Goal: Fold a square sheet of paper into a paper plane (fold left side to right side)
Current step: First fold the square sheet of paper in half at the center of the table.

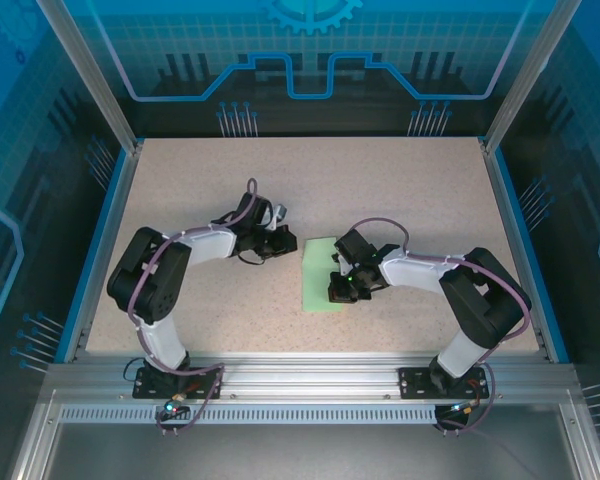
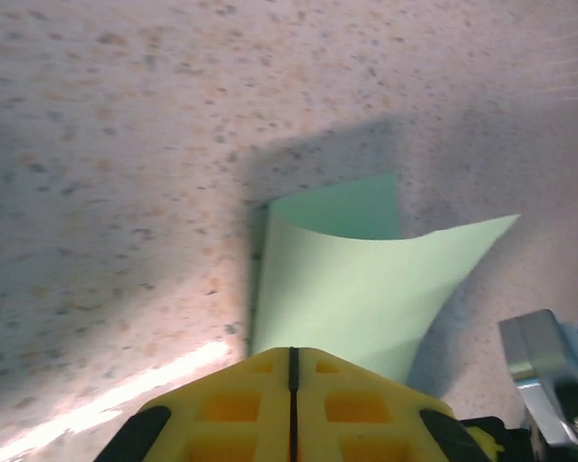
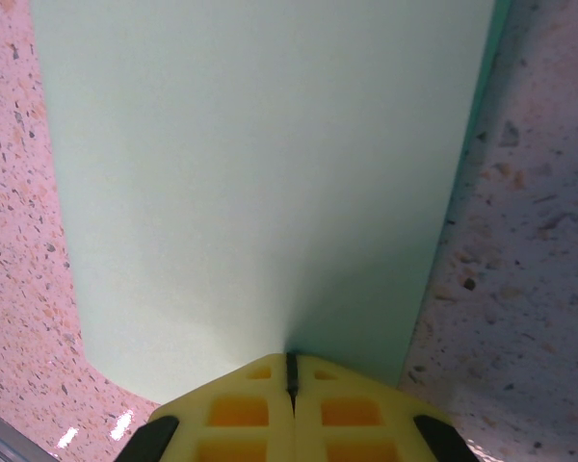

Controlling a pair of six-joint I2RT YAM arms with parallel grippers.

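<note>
Jaws of right gripper (image 3: 291,358) pressed fully together, pressing down on top of square sheet of paper (image 3: 270,173), which spreads out ahead of tips. At left gripper (image 2: 292,354) jaws likewise closed; sheet curls up just ahead, not held.

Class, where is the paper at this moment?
Top view: the paper lies on the table, just right of centre, between left end effector and right end effector.

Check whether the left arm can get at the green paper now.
Probably yes: the left gripper looks shut but empty, close to the square sheet of paper, which curls up ahead of its tips, with nothing between. The right gripper presses down on top of the sheet, out of its way.
</note>
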